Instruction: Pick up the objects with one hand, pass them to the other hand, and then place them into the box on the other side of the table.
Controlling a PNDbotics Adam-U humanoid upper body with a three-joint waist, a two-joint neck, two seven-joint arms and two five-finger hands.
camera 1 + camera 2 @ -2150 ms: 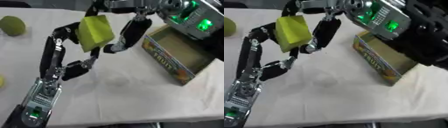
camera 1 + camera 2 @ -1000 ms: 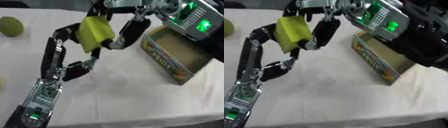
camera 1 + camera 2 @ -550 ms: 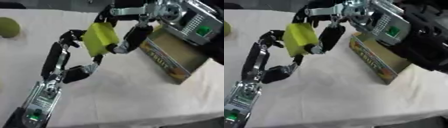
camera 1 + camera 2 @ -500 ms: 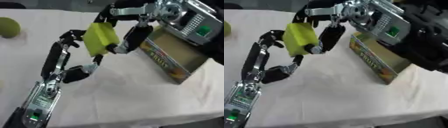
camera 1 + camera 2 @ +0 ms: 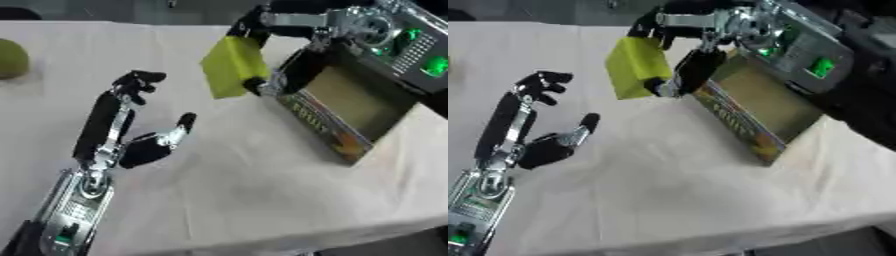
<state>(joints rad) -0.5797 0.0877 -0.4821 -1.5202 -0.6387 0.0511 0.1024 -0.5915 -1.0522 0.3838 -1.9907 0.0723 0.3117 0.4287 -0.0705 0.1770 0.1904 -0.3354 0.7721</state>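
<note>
A yellow-green block (image 5: 232,67) hangs above the table, pinched between the fingers and thumb of my right hand (image 5: 284,75), which reaches in from the upper right. It sits just left of the open cardboard box (image 5: 350,112) with the printed side. My left hand (image 5: 131,132) stands open lower left, fingers up and slightly curled at the tips, holding nothing and apart from the block. A green round fruit (image 5: 10,59) lies at the far left edge of the table.
A white cloth covers the table (image 5: 236,200), whose front edge runs along the bottom. My right forearm with green lights (image 5: 394,40) hangs over the box. Bare cloth lies between the left hand and the box.
The block has left my left hand and moved right toward the box in my right hand. The left hand has let go, opened and dropped back to the left.
</note>
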